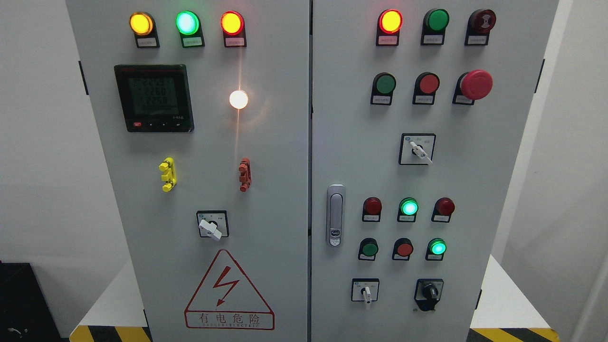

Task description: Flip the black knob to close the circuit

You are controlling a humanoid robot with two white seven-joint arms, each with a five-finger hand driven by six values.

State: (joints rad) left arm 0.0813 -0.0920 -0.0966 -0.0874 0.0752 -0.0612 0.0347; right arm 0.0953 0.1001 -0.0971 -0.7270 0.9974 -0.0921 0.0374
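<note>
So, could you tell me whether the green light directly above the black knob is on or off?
On. The green light above the black knob glows bright, unlike the dull green button in its row.

Plain white walls (33, 142) on both sides, evenly lit, matte. White raised platform (503, 294) below, edged with yellow-and-black hazard striping (513, 335) at lower left and right. Dark black box-like object (19, 304) stands at bottom left corner, against wall.
</note>
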